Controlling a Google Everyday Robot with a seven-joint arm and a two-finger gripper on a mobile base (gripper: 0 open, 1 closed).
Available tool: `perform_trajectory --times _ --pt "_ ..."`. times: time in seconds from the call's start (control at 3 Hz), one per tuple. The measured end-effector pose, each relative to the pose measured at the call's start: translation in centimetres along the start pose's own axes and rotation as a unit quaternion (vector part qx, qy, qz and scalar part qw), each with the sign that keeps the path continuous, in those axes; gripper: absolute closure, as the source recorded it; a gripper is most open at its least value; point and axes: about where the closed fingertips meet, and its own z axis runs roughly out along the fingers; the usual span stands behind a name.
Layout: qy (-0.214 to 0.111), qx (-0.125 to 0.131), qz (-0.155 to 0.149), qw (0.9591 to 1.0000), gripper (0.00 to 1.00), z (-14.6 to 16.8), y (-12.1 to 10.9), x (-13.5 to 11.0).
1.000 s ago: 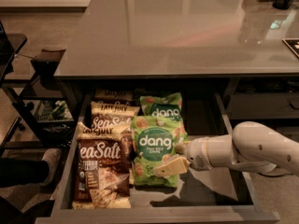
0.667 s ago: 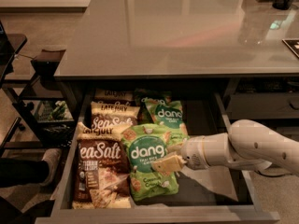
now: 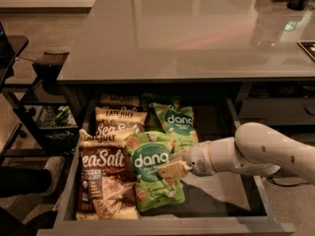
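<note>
Grey and glossy, the tabletop [image 3: 187, 33] spreads above and behind your gripper [image 3: 172, 170], catching soft reflections of the dim room. A black shelf cart [image 3: 44, 107] stands on the floor far off to the gripper's left. Under the tabletop the drawer [image 3: 167, 226] is pulled out, and your white arm [image 3: 261, 151] reaches into it from the right. The gripper sits low inside the drawer, its pale fingers [image 3: 166, 171] closed on the right edge of the green dang bag [image 3: 150, 173], which lies tilted toward the drawer's front. Just behind the gripper is a second dang bag [image 3: 177, 124]. Left of the held bag, and touching it, is a brown Sea Salt bag [image 3: 103, 178], with Late July bags [image 3: 120, 119] farther back.
</note>
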Motion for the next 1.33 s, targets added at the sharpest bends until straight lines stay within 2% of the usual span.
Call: perform_trajectory --times 0.33,0.67,1.0,1.33 --pt "0.000 0.000 0.000 1.0000 1.00 0.0 0.0 0.0" --pt "-0.015 -0.012 0.007 0.9998 1.00 -1.1 0.4 0.0" --pt "-0.039 -0.014 -0.017 0.9990 1.00 -4.1 2.7 -2.3" --pt "-0.063 -0.002 -0.049 0.9968 1.00 -7.7 5.0 -5.3"
